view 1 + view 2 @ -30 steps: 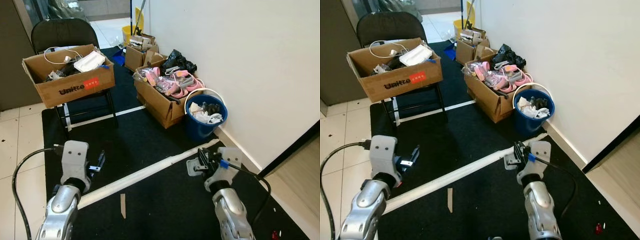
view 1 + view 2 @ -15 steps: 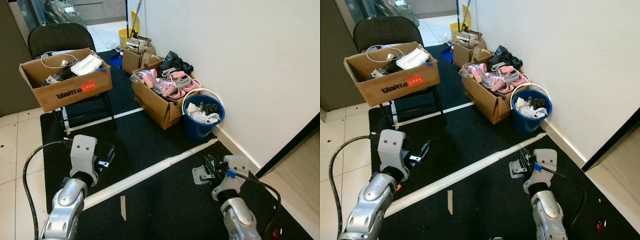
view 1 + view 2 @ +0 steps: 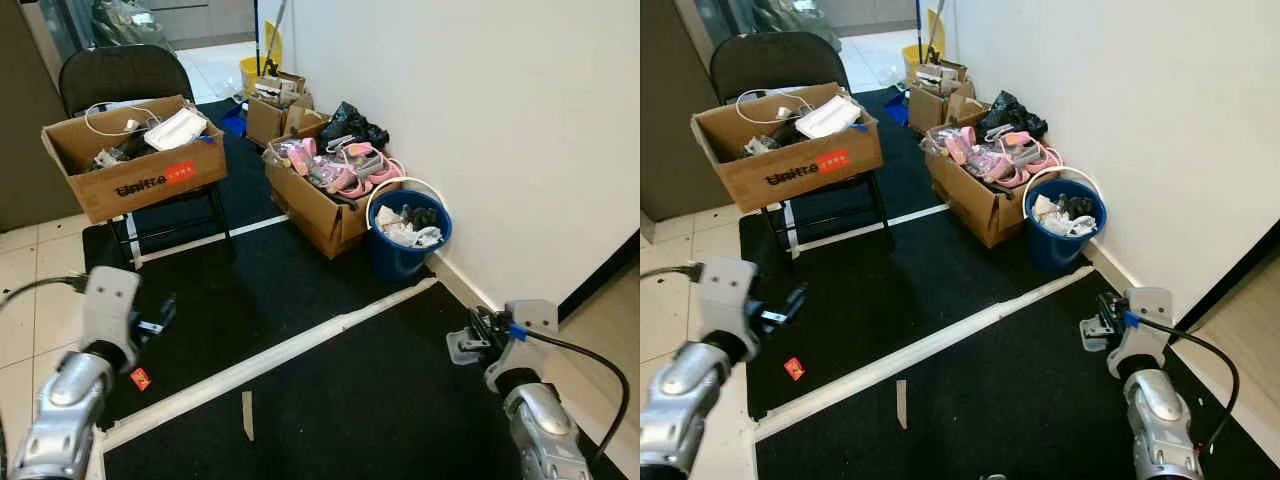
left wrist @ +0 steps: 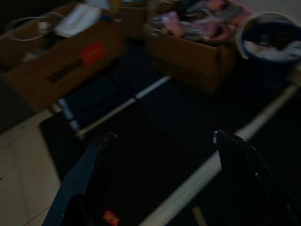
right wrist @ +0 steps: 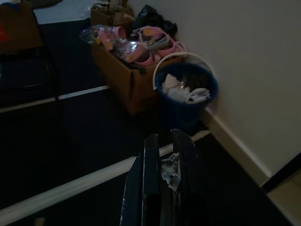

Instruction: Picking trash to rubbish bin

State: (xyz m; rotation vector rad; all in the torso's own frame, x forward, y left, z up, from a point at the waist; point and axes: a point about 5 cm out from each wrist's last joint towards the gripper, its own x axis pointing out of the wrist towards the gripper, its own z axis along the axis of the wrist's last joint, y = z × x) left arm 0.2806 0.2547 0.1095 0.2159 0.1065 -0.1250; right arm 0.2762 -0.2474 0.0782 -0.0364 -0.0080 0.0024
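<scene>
Right wrist view: right gripper (image 5: 163, 162) fingers clamped on scrap (image 5: 170, 168), bin (image 5: 186, 92) well ahead. Thin pinch — jolt could drop scrap short. Left gripper (image 4: 160, 141) fingers apart, empty.

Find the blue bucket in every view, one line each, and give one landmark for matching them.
Left eye view: blue bucket, right of centre, against the wall.
Right eye view, same spot by the wall.
Left wrist view, upper right corner, dim.
Right wrist view, centre, beyond the fingers.
Shared landmark: the cardboard box of pink things right beside it.
</scene>
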